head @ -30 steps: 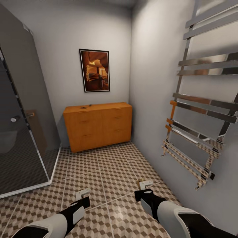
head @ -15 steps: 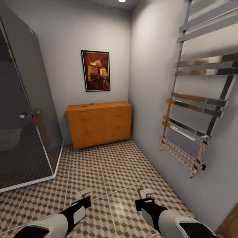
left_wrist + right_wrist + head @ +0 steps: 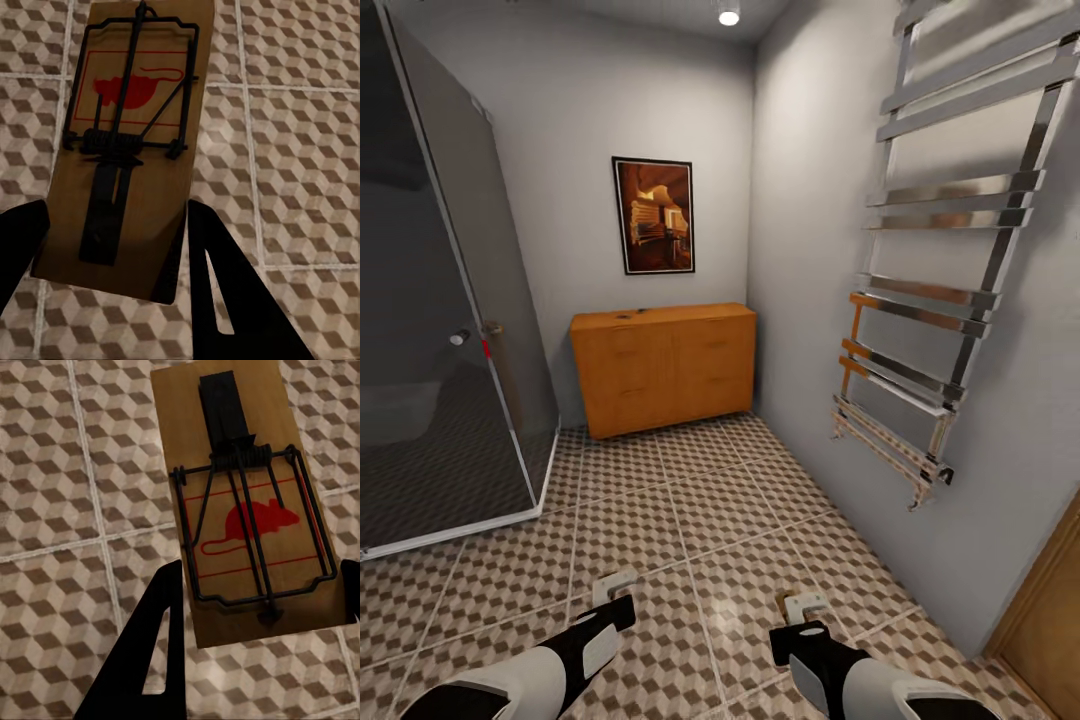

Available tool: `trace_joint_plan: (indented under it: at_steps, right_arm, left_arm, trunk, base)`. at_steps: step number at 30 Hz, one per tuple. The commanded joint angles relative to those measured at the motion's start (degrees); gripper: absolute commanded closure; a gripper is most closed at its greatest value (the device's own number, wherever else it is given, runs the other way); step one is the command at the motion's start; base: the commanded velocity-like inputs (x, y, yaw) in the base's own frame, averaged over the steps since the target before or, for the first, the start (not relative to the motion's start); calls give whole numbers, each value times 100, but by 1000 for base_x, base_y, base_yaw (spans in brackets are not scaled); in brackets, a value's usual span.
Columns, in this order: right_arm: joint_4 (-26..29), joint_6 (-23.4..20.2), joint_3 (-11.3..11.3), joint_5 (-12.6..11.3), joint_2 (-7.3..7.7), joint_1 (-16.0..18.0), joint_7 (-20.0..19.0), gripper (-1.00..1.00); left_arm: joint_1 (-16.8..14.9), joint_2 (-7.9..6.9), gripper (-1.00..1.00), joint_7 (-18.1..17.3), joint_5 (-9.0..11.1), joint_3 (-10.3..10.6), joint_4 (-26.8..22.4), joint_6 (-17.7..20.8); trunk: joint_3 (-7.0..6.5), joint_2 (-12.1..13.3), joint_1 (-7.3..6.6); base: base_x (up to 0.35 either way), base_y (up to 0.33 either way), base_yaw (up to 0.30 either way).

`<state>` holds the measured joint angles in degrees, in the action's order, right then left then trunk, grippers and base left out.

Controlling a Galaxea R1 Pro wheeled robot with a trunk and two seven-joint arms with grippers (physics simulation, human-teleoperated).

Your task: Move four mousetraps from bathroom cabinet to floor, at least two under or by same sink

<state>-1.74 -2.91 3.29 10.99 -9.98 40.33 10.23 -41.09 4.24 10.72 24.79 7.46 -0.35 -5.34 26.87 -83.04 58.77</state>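
Note:
In the left wrist view, a brown wooden mousetrap (image 3: 127,142) with a red mouse print and dark wire sits between the dark fingers (image 3: 214,277) of my left gripper (image 3: 116,217), which is shut on it above the cube-patterned bathroom floor (image 3: 300,150). My right gripper (image 3: 262,570) is shut on a second mousetrap (image 3: 247,502) the same way. Both grippers, left (image 3: 615,585) and right (image 3: 803,607), hang low over the floor (image 3: 690,500) in the head view. The orange-brown cabinet (image 3: 660,365) stands against the far wall, with small dark bits on its top too small to identify.
A dark glass shower enclosure (image 3: 450,330) takes up the left side. A chrome towel rail (image 3: 930,300) juts from the right wall. A framed picture (image 3: 655,215) hangs above the cabinet. A wooden door edge (image 3: 1050,610) is at the lower right.
The camera has drawn back from the cabinet, which looks smaller and farther, and the door edge has come into view. Both grippers still hold their mousetraps.

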Motion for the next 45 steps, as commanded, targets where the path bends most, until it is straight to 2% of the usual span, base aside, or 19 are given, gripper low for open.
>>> trace_joint_plan:
  at_steps: [1, 8, 27, 35, 37, 40, 45]
  right_arm:
    - [-10, -13, 35, 51, -1, 6, 20, 100]
    - [-4, -34, 32, 44, -1, 2, 17, 100]
    - [-8, -69, 32, 43, -1, 1, 1, 100]
    - [-11, -108, 32, 41, -1, 1, -19, 100]
    - [-9, -182, 32, 38, -1, 1, -17, 100]
    - [-4, -657, 50, 26, -1, 1, -9, 100]
    - [-3, -869, 57, 14, -1, 1, -4, 100]
  left_arm:
    - [-4, 1, 100, 18, 48, 51, 4, -17]
    - [8, -2, 100, 4, 35, 53, 8, -19]
    - [14, -2, 100, -8, 34, 54, 8, -16]
    - [14, -28, 100, -342, 58, 54, 8, -11]
    - [14, -28, 100, -355, 60, 54, 8, -11]
    - [14, -29, 100, -365, 61, 54, 8, -11]
    - [14, -28, 100, -375, 61, 54, 8, -5]
  trunk:
    - [6, -4, -4]
    - [6, -4, -4]
    - [6, -4, -4]
    - [6, -4, -4]
    - [6, -4, -4]
    - [6, -4, -4]
    - [6, -4, -4]
  base:
    - [-326, 0, 0]
    - [-109, 0, -77]
    - [-3, 0, -272]
    - [0, 0, -258]
    - [0, 0, -78]
    - [0, 0, -30]
    - [0, 0, -8]
